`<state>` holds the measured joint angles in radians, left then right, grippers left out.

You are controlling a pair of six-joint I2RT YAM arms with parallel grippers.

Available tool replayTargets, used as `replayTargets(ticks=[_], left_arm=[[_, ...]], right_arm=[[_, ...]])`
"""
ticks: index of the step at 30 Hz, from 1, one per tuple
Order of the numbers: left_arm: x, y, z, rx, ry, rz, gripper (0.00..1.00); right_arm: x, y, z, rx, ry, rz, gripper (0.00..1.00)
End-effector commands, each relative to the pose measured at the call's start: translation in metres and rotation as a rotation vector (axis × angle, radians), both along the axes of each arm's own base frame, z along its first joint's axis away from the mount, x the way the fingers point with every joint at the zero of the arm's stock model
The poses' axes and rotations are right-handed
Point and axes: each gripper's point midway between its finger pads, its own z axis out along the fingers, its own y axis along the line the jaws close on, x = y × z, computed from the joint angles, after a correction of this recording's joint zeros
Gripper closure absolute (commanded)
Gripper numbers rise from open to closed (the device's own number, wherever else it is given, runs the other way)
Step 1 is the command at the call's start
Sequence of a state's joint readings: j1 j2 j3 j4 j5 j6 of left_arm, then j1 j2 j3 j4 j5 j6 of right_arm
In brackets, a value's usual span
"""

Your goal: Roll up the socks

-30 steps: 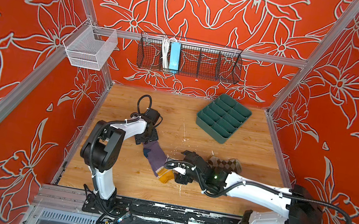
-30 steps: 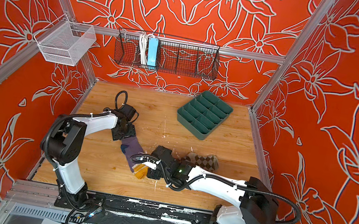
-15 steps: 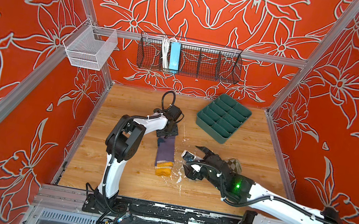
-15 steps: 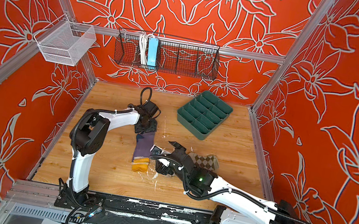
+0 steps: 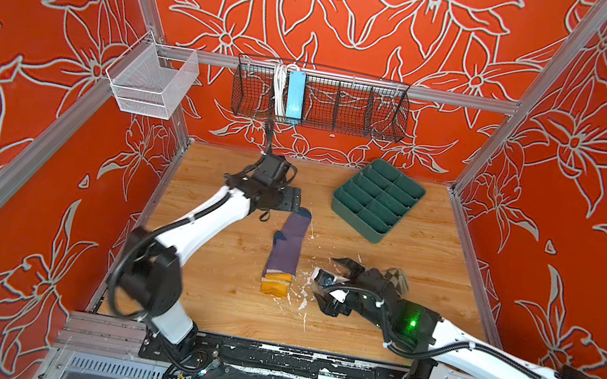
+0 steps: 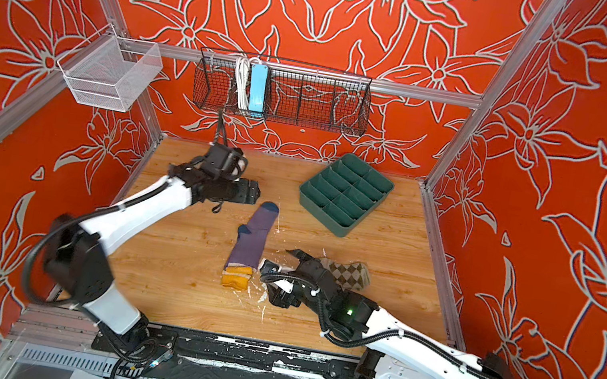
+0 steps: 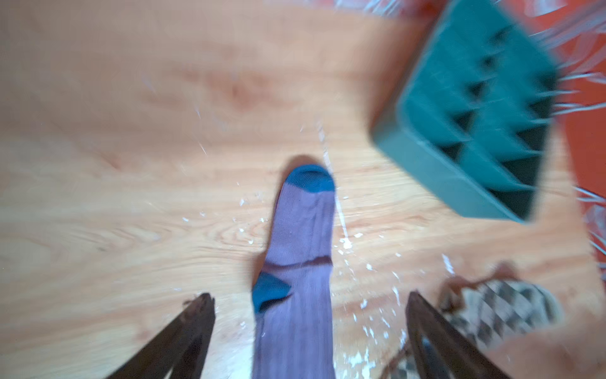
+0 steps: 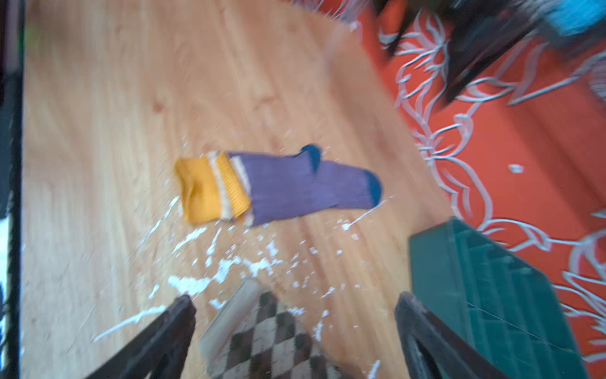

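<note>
**Purple sock** (image 5: pixel 285 246): lies flat near the middle of the desk (image 5: pixel 210 300) in both top views. Its long axis runs from 12 to 6 o'clock, leaning slightly toward 1. The dark blue toe is at the 12 end, the mustard cuff at the 6 end, and the blue heel pokes out toward 9. It is a limp ribbed knit. The cuff end has pale stripes and looks doubled and thicker.

**Left gripper** (image 5: pixel 290 200): fingers spread wide, empty. It sits at 11 o'clock of the toe, just beside it. In the left wrist view the sock runs down the middle between the two dark fingers, so I read this gripper as lined up with the long axis.

**Right gripper** (image 5: pixel 323 284): fingers also apart, clamping nothing. It is near the cuff, at 3 o'clock of it.

**Argyle sock** (image 5: pixel 398 278): soft knit in beige and brown diamonds, crumpled. It lies at 3 o'clock of the purple sock and apart from it, mostly hidden under the right gripper. In the right wrist view one end lies on the wood below the open fingers.

**Green tray** (image 5: pixel 354 216): rigid, with divided compartments, at 1 o'clock and well apart.

**White flecks** (image 5: pixel 300 304): scattered on the wood around the cuff.

**Assessment:** neither sock is rolled yet. The left gripper is nearer the toe and the right nearer the cuff, so I'd roll along the 12–6 line.
</note>
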<state>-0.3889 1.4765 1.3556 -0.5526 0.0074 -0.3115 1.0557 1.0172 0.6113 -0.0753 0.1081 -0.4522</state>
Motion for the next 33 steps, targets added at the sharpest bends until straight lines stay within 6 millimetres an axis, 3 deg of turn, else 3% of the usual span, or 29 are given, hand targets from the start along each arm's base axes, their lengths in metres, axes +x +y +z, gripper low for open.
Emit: replayTargets(ticks=[1, 5, 8, 10, 15, 21, 28, 33], left_arm=[[-0.042, 0.021, 0.004, 0.170, -0.136, -0.157, 0.09], [-0.089, 0.043, 0.000, 0.276, -0.371, -0.243, 0.09], [-0.122, 0.050, 0.001, 0.304, -0.506, -0.309, 0.09], [-0.144, 0.045, 0.006, 0.297, -0.597, -0.386, 0.09], [-0.195, 0.026, -0.004, 0.385, -0.800, -0.694, 0.09], [-0.210, 0.029, -0.039, 0.486, -0.699, -0.833, 0.08], [-0.216, 0.031, -0.050, 0.557, -0.697, -0.910, 0.08], [-0.222, 0.033, -0.060, 0.584, -0.670, -0.947, 0.08]], right_arm=[[-0.007, 0.020, -0.021, -0.035, 0.026, 0.101, 0.03], [0.010, 0.045, -0.033, -0.021, 0.044, 0.083, 0.02], [0.024, 0.061, -0.043, -0.021, 0.128, 0.052, 0.02], [0.034, 0.067, -0.049, -0.004, 0.227, 0.021, 0.04], [0.043, 0.079, -0.056, 0.084, 0.453, 0.041, 0.05], [0.032, 0.095, -0.083, -0.013, 0.604, 0.126, 0.08], [0.010, 0.104, -0.106, -0.078, 0.759, 0.196, 0.13], [-0.011, 0.105, -0.122, -0.155, 0.760, 0.235, 0.13]])
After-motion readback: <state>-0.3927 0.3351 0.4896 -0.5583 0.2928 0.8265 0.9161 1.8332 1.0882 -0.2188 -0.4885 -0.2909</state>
